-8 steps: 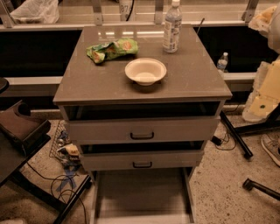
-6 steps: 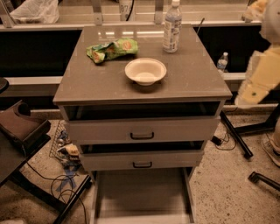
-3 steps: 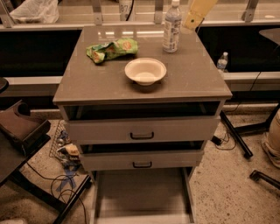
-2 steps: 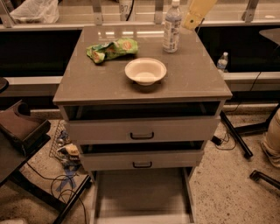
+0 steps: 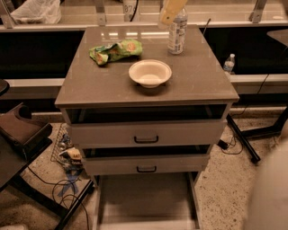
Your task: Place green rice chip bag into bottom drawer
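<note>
1. Green rice chip bag (image 5: 115,50) lay crumpled on the cabinet top (image 5: 198,76), back-left part, just beside the white bowl (image 5: 150,73) but apart from it. Nothing was touching the bag.
2. Gripper (image 5: 172,11) showed only as a cream-coloured piece at the upper edge of the camera view, over the back of the cabinet and in front of the water bottle (image 5: 177,33). It was well to the right of the bag. Could not tell whether it was apart or together, and it held nothing that could be seen.
3. Bottom drawer (image 5: 146,202) stood pulled out below the two handled drawers (image 5: 146,133), its flat floor open from above.
4. Judged step: the approach to the bag. No grasp made yet, and the whole carry and placing remain to do.
5. Next move, as I read it: bring the gripper left and down onto the bag, keeping off the bottle and the bowl rim. The foil is crinkled and slick, so a bite across a bunched fold looks safest. After that comes a long drop down the cabinet front to the drawer.
</note>
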`<state>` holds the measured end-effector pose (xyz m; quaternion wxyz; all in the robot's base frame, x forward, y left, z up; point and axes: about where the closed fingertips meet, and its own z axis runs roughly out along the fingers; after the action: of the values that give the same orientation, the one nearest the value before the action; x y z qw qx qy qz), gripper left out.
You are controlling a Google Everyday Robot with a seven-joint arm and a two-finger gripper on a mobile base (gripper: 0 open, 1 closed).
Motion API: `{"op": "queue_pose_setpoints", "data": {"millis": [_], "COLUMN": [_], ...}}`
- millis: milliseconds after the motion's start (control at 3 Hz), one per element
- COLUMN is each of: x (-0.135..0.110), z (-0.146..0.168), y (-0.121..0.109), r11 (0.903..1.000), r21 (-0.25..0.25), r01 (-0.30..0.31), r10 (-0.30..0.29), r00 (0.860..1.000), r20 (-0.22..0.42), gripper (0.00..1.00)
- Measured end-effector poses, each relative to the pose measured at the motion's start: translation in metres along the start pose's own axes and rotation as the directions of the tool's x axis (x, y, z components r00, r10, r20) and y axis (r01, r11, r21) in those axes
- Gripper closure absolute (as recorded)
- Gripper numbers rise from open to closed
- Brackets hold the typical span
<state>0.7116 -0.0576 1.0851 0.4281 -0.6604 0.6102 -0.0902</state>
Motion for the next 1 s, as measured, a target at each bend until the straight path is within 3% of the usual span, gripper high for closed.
{"op": "queue_pose_setpoints", "data": {"millis": [667,1000], "x": [-0.016,-0.023], "z": [0.088,0.110], "y": [-0.016,-0.011], "r11": [0.9998,0.9993], "r21": [-0.014,-0.008], "r01": [0.015,-0.036], "r10": [-0.013,0.037], "r00": [0.996,0.990], "r20": [0.084,0.135], "gripper": [0.00,0.00]}}
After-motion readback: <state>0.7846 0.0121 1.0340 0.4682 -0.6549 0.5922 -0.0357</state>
